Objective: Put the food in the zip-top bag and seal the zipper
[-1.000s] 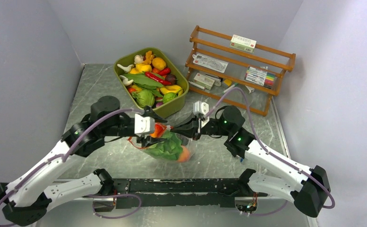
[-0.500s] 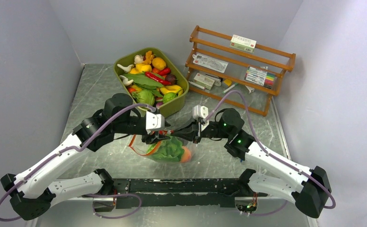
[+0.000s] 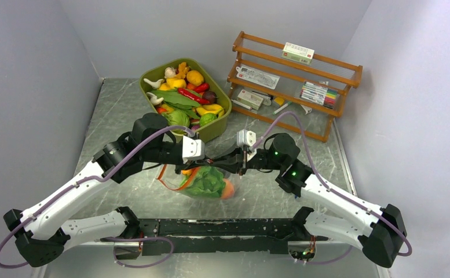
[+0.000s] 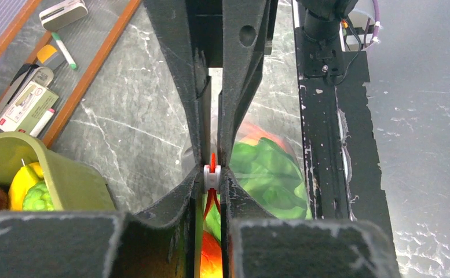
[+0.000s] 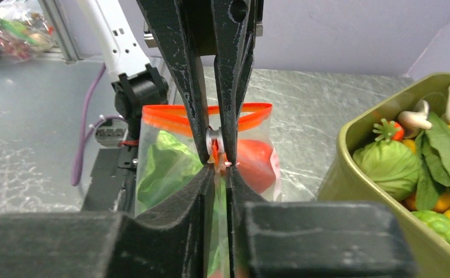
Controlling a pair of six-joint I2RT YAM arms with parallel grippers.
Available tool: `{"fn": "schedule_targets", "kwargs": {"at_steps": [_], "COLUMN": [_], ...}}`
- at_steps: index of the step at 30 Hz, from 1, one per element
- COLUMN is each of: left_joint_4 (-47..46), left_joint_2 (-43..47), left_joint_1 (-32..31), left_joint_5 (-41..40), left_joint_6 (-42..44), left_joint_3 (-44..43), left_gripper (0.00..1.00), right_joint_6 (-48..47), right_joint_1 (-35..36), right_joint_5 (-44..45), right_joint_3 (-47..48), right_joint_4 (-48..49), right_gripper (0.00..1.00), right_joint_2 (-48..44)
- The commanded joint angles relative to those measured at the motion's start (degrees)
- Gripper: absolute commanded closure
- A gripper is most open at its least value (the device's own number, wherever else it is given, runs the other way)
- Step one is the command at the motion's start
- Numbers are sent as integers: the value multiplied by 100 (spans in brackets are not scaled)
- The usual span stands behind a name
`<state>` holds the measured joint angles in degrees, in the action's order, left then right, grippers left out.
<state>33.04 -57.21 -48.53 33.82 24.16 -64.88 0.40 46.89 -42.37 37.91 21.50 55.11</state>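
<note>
**Both grippers at the bag's zipper, tip to tip**

My left gripper (image 4: 211, 184) is closed on the zipper (image 4: 212, 159), with the thin orange-red strip caught between its two fingers. A small whitish piece sits on the strip right at the pinch, and I cannot tell what it is. My right gripper (image 5: 219, 168) comes in from the opposite side and is slightly open around the same strip. Its fingertips are nearly against those of my left, so the two meet at about the middle of the bag's mouth.

From my right wrist I see the zipper run out to both sides of the grip as an orange band across the top of the zip-top bag (image 5: 170, 168). The clear pouch hangs below the band, mouth up. I cannot tell whether its bottom touches the surface (image 3: 124, 110).

Inside the bag is food: a leafy green lettuce (image 3: 206, 182) fills most of it, and an orange-pink peach (image 3: 227, 188) lies against its right side. From above, the bag sits between my two arms, near the front edge of the surface.

Just behind the grippers stands the olive-green tub (image 3: 213, 132), heaped with more toy fruits and vegetables. To the right of the tub, a wooden rack (image 3: 295, 87) holds small boxes and pens.
</note>
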Motion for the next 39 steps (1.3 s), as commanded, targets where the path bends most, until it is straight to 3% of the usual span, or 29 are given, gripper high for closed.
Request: {"fn": "schedule_targets", "kwargs": {"at_steps": [1, 4, 12, 14, 15, 16, 17, 28, 39], "left_joint_4": [-134, -120, -104, -68, -54, -56, -49, 572, 405], "left_joint_2": [38, -5, -28, -40, -35, -28, -35, -56, -135], "left_joint_1": [-12, -12, -16, -7, -10, -9, -7, -15, -10], "left_joint_5": [80, 192, 303, 311, 338, 362, 346, -79, -78], "left_joint_6": [76, 146, 250, 291, 305, 275, 213, 328, 321], "left_joint_3": [-222, -216, -205, -203, -201, -179, -178, -379, -159], "left_gripper": [93, 93, 93, 93, 93, 93, 93, 93, 93], "right_joint_6": [-188, -281, -586, -573, -595, -610, -605, -345, -44], "right_joint_1": [58, 120, 214, 215, 217, 217, 216, 205, 206], "right_joint_5": [-70, -132, 91, 101, 113, 164, 244, 765, 596], "right_joint_3": [-135, -189, 259, 275, 297, 308, 306, -592, -849], "right_joint_4": [20, 105, -218, -88, -65, -54, -34, 760, 1233], "right_gripper": [80, 69, 70, 74, 82, 97, 100, 100, 100], "right_joint_2": [-88, -39, 306, 359, 388, 397, 400, -632, -646]}}
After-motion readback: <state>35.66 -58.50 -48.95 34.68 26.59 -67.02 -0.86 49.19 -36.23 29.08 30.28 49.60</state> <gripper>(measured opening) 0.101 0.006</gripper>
